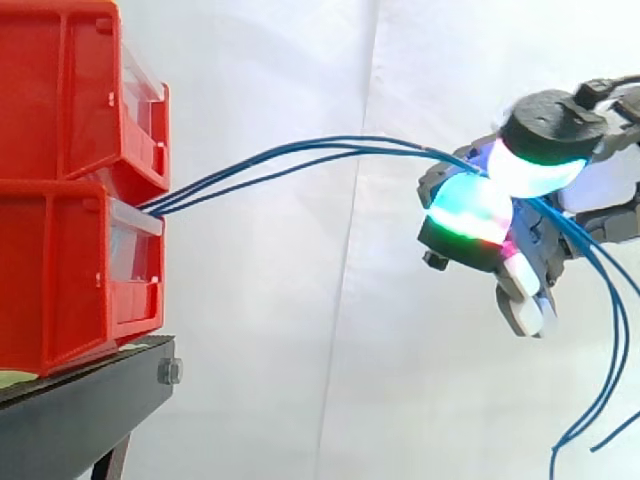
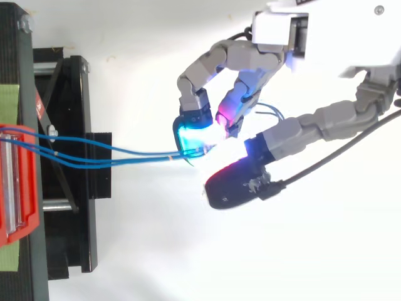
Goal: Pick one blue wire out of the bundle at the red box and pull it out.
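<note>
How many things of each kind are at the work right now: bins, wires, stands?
Red plastic bins: 2
Thin blue wires: 3
Black metal stand: 1
Total: 6

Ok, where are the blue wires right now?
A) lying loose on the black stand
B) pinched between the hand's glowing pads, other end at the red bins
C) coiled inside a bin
B: the blue wires run from between the red bins to the hand, whose pads close on them in mid-air.
</note>
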Available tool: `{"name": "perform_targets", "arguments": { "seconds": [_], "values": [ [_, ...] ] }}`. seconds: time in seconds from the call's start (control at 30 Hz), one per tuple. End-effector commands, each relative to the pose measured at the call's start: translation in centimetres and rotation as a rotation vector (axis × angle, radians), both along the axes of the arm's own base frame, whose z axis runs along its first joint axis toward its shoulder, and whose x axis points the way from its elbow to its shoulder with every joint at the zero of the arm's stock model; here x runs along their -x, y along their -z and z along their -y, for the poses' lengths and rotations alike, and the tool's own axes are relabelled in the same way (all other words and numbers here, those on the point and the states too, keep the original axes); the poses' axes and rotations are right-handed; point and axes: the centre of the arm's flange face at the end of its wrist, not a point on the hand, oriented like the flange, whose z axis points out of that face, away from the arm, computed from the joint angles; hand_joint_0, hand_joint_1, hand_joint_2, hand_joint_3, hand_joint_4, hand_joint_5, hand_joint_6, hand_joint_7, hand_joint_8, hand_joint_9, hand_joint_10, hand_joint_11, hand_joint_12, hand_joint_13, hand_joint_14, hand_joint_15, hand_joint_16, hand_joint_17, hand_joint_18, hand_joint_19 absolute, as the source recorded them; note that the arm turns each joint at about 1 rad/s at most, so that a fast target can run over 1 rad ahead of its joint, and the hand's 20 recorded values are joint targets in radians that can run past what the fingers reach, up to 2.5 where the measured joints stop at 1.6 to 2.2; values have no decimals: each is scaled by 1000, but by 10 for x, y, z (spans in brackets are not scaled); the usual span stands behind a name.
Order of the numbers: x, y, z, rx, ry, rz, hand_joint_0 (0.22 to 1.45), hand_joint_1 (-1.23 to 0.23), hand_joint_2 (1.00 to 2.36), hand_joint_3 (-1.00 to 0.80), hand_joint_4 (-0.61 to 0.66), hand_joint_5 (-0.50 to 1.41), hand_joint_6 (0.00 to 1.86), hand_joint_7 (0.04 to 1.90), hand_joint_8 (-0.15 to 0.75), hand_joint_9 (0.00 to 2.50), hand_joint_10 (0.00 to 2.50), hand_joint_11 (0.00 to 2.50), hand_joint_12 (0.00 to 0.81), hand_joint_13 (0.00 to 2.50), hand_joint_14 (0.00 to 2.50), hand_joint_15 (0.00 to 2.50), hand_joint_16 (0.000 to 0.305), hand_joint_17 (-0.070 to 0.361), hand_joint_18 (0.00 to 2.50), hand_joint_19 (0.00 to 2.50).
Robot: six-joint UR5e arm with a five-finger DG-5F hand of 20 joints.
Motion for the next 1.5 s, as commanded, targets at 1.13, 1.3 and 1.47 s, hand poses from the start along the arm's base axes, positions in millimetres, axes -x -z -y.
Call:
{"name": "perform_targets", "arguments": {
  "seconds": [1.13, 1.3, 1.47],
  "values": [
    [-2, -50, 9, -11, 19, 1, 526, -698, 1000, -500, 209, -148, 922, 1096, 378, 949, 11, 515, 454, 1003, 14, 399, 61, 137, 924, 496],
    [-1, -54, 9, -11, 19, -10, 535, -509, 1000, -500, 207, -133, 907, 1156, 389, 1001, 9, 508, 452, 1014, 13, 405, 60, 136, 921, 519],
    [-1, -54, 9, -11, 19, -11, 579, -561, 1008, -398, 201, -125, 907, 1189, 385, 1011, 10, 513, 446, 1021, 15, 409, 58, 130, 917, 513]
  ]
}}
